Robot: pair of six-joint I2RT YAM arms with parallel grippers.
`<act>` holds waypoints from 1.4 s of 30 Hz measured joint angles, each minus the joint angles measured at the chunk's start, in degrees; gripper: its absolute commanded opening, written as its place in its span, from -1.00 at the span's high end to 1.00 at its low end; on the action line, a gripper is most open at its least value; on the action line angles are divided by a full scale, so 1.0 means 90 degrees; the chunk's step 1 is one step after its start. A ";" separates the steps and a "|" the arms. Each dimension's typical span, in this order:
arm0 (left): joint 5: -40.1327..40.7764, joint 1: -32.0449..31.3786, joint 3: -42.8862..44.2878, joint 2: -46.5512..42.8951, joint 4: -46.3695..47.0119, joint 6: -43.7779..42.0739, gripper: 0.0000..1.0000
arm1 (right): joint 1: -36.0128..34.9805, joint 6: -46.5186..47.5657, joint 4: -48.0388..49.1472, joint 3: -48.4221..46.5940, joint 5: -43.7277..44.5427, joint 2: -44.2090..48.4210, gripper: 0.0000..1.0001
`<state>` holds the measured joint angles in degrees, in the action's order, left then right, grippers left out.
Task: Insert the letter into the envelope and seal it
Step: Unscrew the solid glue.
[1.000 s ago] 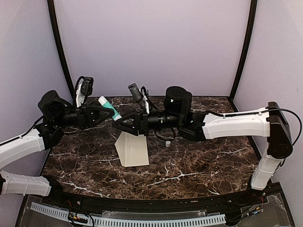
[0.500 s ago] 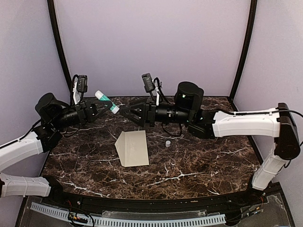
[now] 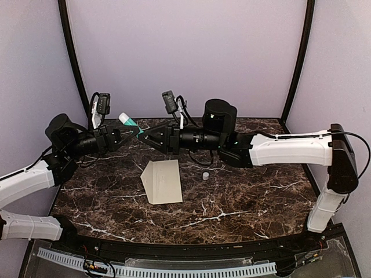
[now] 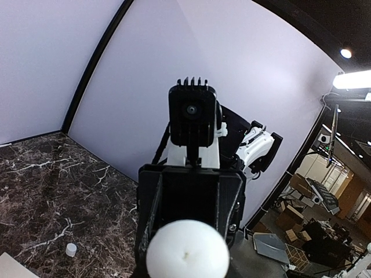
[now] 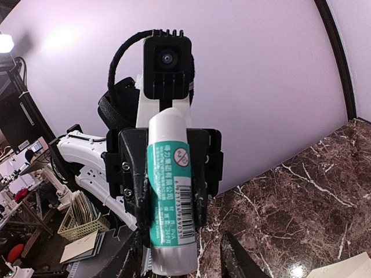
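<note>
The cream envelope (image 3: 162, 180) lies flat on the marble table (image 3: 243, 202), and its corner shows in the right wrist view (image 5: 348, 267). The letter is not visible as a separate sheet. My left gripper (image 3: 128, 128) is raised above the table's back left, shut on a white and teal glue stick (image 3: 130, 124) (image 5: 171, 191). The stick's white end (image 4: 187, 249) fills the bottom of the left wrist view. My right gripper (image 3: 141, 136) (image 5: 179, 263) faces it, jaws open on either side of the stick's grey lower end, with a gap at the right finger (image 5: 232, 258).
A small white cap (image 3: 205, 175) (image 4: 71, 249) stands on the table to the right of the envelope. Both arms reach across the back half of the table, above it. Lilac walls close in the left, back and right sides.
My right gripper rose slightly, drew back to the right and opened, then moved left onto the stick's lower end with its jaws narrowing. The left gripper tilted the glue stick slightly.
</note>
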<state>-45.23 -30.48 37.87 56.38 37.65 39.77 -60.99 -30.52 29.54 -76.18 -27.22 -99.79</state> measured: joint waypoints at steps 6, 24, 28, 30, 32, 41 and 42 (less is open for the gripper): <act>-0.0046 0.0000 0.0000 0.0063 0.0005 0.0000 1.00 | -0.0005 -0.0032 0.0000 -0.0097 -0.0070 -0.0119 0.47; 0.0296 0.0126 0.0141 0.0066 -0.0862 -0.0134 -0.94 | 0.0032 0.0015 -0.0015 0.0211 -0.0010 -0.0015 0.72; 0.0304 0.0323 0.0282 0.0046 -0.1175 -0.0182 -0.80 | 0.0046 0.0112 -0.0141 0.0316 0.0012 0.0163 0.72; 0.0277 0.0415 0.0364 0.0036 -0.1304 -0.0206 -0.60 | 0.0056 0.0165 -0.0233 0.0316 0.0017 0.0231 0.72; 0.0233 0.0469 0.0437 0.0032 -0.1394 -0.0209 -0.47 | 0.0058 0.0197 -0.0328 0.0318 0.0027 0.0279 0.72; -0.0083 0.0512 0.0498 0.0019 -0.1421 -0.0080 -0.13 | 0.0070 0.0313 -0.0678 0.0325 0.0041 0.0294 0.74; -0.0124 0.0512 0.0498 0.0022 -0.1406 -0.0053 -0.09 | 0.0070 0.0321 -0.0714 0.0325 0.0041 0.0294 0.74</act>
<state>-46.35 -25.87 42.35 56.58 24.99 39.29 -60.36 -27.64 23.11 -73.25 -26.85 -97.14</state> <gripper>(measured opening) 0.589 0.189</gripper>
